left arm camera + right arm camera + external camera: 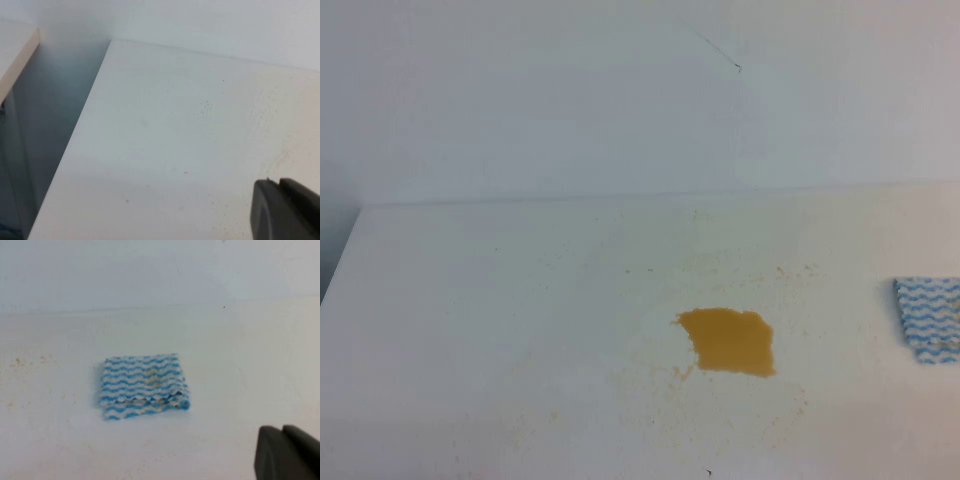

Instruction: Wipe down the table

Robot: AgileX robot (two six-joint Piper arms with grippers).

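An orange-brown spill (pixel 728 340) lies on the white table (pixel 500 300), right of its middle, ringed by faint brown specks. A folded blue-and-white wavy cloth (pixel 930 318) lies flat at the table's right edge; in the right wrist view the cloth (pixel 142 385) has a small yellowish mark on top. My right gripper (pixel 281 432) hovers short of the cloth, apart from it, its two dark fingers pressed together and holding nothing. My left gripper (pixel 278 184) hangs over the table's left part, fingers together, holding nothing. Neither arm shows in the high view.
A pale wall (pixel 620 90) rises behind the table. The table's left edge (pixel 75 140) drops into a dark gap, with another light surface (pixel 15 50) beyond it. Faint brown specks (pixel 790 270) dot the tabletop around the spill.
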